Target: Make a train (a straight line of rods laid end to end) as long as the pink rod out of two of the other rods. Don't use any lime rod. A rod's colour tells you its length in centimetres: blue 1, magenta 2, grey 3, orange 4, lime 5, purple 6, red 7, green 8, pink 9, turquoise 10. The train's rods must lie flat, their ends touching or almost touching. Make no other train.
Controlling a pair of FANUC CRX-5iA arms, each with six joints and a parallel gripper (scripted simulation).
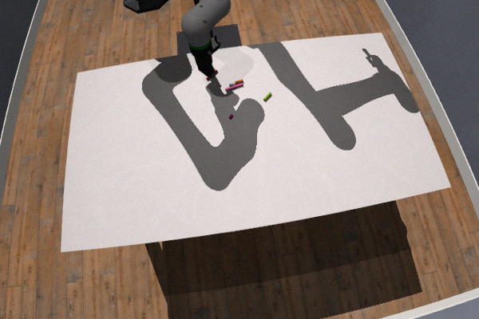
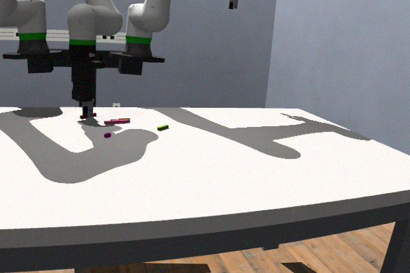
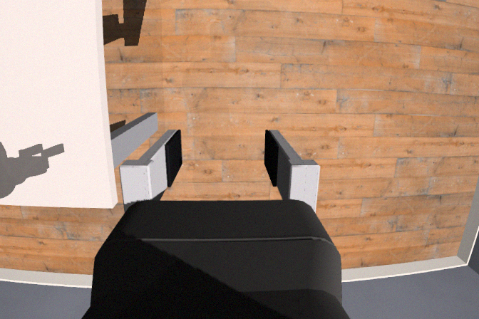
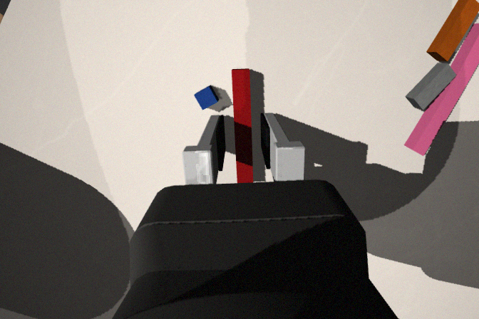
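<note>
Top: pink stick (image 1: 234, 87) (image 2: 117, 121) (image 4: 445, 95) on worktop (image 1: 140, 207) (image 2: 205, 191) (image 3: 50, 75) (image 4: 155, 37), grey stick (image 1: 231, 84) (image 4: 431, 86) and orange stick (image 1: 239, 81) (image 2: 124, 119) (image 4: 452, 29) alongside; lime stick (image 1: 267, 96) (image 2: 162, 127) and magenta block (image 1: 231, 116) (image 2: 107, 135) apart.
Exterior: right pincer (image 2: 87, 116) (image 4: 243, 141) low at red stick (image 2: 83, 116) (image 4: 241, 114) (image 1: 215, 72), left pincer (image 2: 233, 3) (image 3: 223, 157) raised.
Left wrist: left pincer open, floor (image 3: 251, 75) below.
Right wrist: right pincer part-open, red stick between fingers, ungripped; blue cube (image 4: 206, 97) near.
</note>
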